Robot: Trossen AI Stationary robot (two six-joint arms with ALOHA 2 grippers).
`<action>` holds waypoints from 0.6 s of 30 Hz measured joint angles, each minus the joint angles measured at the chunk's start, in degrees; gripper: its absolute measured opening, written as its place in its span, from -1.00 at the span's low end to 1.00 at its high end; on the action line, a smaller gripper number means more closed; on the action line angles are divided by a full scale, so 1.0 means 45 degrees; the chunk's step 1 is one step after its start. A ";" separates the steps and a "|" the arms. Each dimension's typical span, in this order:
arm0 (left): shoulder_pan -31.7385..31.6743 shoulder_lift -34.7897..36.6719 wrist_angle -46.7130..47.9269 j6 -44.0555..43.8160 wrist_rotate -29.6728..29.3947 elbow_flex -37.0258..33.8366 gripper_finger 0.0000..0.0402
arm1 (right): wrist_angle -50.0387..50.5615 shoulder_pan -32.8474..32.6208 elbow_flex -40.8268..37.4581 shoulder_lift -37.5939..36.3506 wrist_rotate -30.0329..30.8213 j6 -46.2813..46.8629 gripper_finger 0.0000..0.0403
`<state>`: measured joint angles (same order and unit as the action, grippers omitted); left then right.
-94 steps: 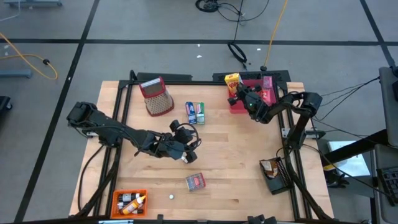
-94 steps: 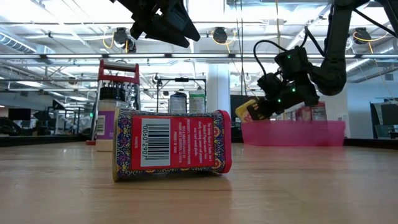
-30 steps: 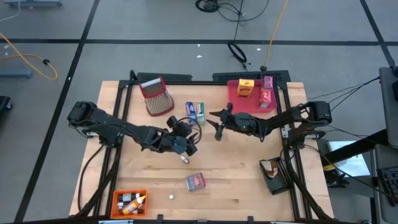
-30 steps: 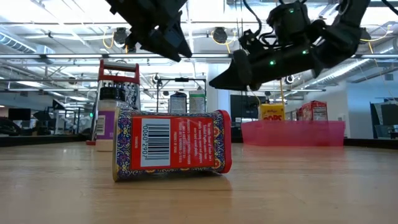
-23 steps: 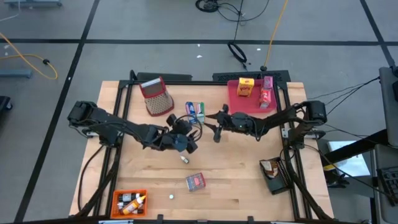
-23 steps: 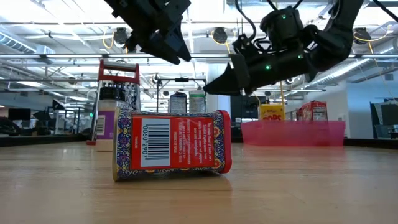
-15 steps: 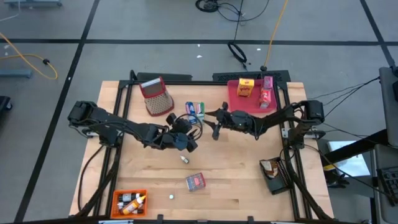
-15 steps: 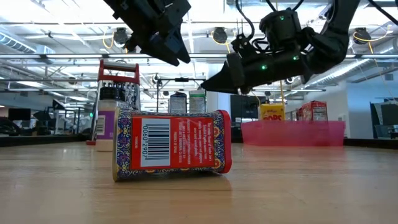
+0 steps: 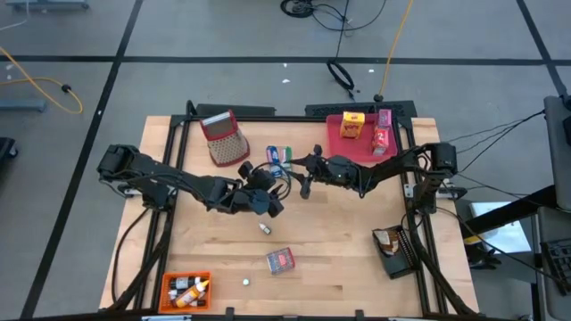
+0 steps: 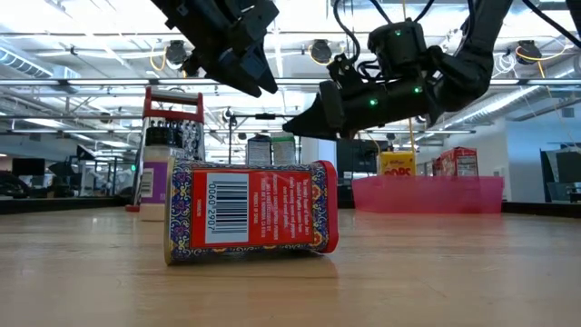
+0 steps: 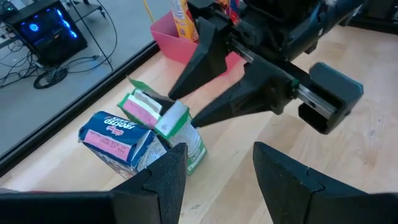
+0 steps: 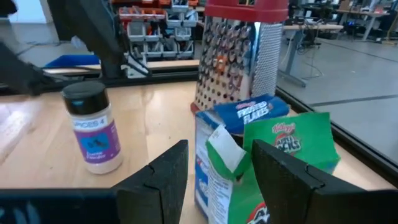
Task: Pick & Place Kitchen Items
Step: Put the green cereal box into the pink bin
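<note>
Wooden table, seen from above.

Blue Frosted Flakes box and green cereal box: standing side by side, touching, mid-table toward the far edge; green box's top flap raised.

Left gripper: raised above the table, just short of the two boxes; fingers parted, nothing between them.

Right gripper: hanging just beside the green box, opposite the left; fingers parted, nothing held, pointed at both boxes.

Pink tray: far right corner, holding a yellow cereal box and red packets.

Red tin with barcode: lying on its side near the front edge.


Spice jar with purple label: upright, between tin and grippers.

Orange tray: front left corner, small items inside.

Tiny white piece: near the front edge.

Black tray: right edge.
</note>
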<state>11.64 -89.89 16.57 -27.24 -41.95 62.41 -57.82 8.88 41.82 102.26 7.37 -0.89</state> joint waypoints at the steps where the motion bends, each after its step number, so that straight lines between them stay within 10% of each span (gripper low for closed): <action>1: 0.0000 0.0000 0.0009 0.0000 0.0000 0.0000 -0.07 | -0.0012 0.0007 0.0011 0.0000 0.0018 0.0030 -0.16; 11: 0.0000 0.0000 0.0026 0.0049 0.0000 0.0000 -0.07 | 0.0679 0.0176 0.0011 0.0000 0.0425 0.0086 -0.21; 18: 0.0000 0.0000 0.0028 0.0047 -0.0013 0.0000 -0.07 | 0.0651 0.0175 0.0011 -0.0005 0.0720 -0.0006 -0.70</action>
<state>11.64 -89.89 16.69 -27.03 -42.01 62.41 -54.89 9.67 41.87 102.24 10.61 -0.92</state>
